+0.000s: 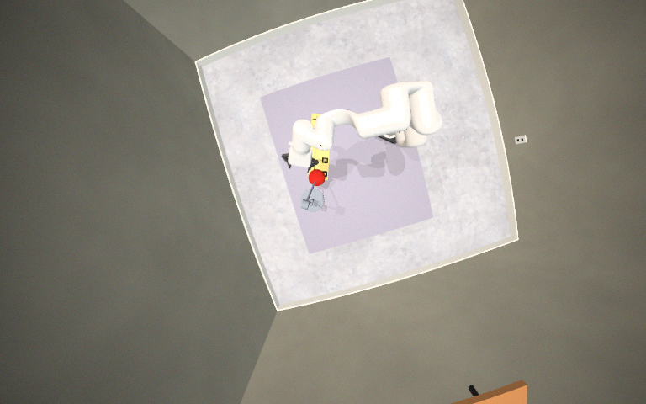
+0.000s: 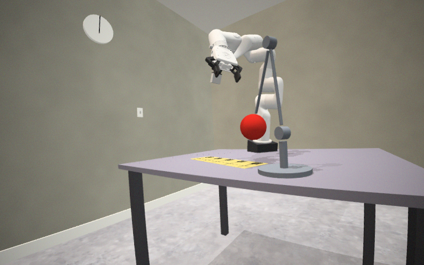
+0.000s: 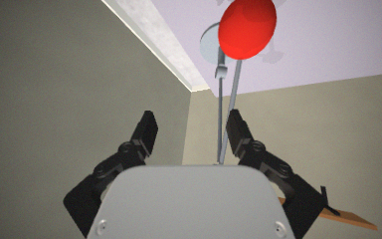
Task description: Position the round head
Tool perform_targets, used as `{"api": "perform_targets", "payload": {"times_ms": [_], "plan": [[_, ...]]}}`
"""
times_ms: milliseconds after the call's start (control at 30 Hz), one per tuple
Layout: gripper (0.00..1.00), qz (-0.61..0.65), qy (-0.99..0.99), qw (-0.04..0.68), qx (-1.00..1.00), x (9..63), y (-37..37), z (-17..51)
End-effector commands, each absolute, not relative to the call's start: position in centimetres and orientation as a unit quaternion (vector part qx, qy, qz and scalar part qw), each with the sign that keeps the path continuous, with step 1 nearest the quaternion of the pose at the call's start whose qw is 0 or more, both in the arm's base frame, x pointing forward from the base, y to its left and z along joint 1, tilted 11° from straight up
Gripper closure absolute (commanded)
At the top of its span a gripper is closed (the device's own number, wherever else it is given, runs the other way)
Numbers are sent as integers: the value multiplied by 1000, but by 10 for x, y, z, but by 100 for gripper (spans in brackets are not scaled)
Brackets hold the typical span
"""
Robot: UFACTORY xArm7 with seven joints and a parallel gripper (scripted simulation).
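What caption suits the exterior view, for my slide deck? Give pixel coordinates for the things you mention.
Open black-fingered gripper point(image 2: 227, 78) above a purple-grey table point(image 2: 353, 174); glossy red ball point(image 2: 253, 126) hangs clear.

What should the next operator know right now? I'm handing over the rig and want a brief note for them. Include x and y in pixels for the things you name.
Gripper point(image 2: 227, 78) point(image 3: 191, 119): open, nothing held, raised above the bench point(image 1: 371, 199) point(image 2: 344, 178) point(image 3: 323, 55).
Lamp: foot point(image 1: 318, 207) point(image 2: 269, 171) point(image 3: 207, 43) on the bench; red head point(image 1: 316, 178) point(image 2: 253, 126) point(image 3: 247, 28) hangs clear of it, near the strip's foot end.
Yellow strip point(image 1: 320, 153) point(image 2: 229, 162): runs away from the foot.
Done: head not left over a far mark.
Left: find the farthest mark that holds, leave the head at rest there, low over the bench.
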State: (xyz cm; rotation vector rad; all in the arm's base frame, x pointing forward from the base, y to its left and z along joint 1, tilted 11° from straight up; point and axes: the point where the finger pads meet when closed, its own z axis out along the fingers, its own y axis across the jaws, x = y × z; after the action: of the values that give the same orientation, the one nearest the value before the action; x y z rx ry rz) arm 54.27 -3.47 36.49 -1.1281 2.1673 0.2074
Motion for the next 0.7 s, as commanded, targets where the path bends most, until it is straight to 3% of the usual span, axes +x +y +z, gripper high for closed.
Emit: {"api": "perform_targets", "payload": {"times_ms": [0,667], "plan": [[0,92,827,356,-425,536,-28,367],[0,184,797,443,-366,488,15,359]]}}
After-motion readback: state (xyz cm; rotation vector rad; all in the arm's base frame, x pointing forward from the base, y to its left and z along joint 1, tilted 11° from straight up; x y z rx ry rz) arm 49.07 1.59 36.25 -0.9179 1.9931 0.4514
